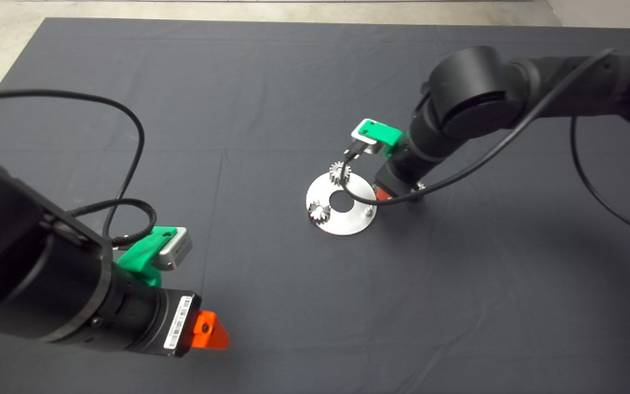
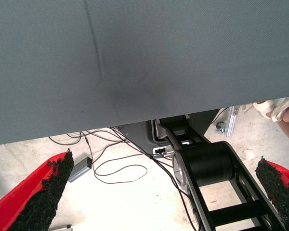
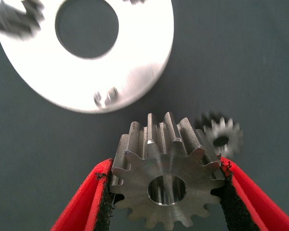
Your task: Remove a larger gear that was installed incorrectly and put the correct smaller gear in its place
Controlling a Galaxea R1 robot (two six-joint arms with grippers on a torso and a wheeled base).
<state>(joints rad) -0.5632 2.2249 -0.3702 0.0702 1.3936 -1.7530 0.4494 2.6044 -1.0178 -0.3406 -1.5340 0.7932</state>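
My right gripper (image 3: 166, 169) is shut on the larger gear (image 3: 167, 179), a wide steel gear with flared teeth, and holds it just off the round silver plate (image 3: 144, 57). The smaller gear (image 3: 222, 139), silver with short teeth, lies flat on the mat beside the held gear. A bare peg (image 3: 106, 97) stands near the plate's rim. In the head view the right gripper (image 1: 381, 194) sits at the plate's (image 1: 348, 224) right edge, mostly hidden under its arm. Two silver gears (image 1: 339, 172) (image 1: 319, 212) sit on the plate. My left gripper (image 1: 211, 331) waits open at the lower left.
The left wrist view shows the mat's edge (image 2: 135, 120), then floor with cables (image 2: 120, 171), the robot's base (image 2: 207, 163) and a person's foot (image 2: 279, 108). A black cable (image 1: 129, 142) loops above the left arm.
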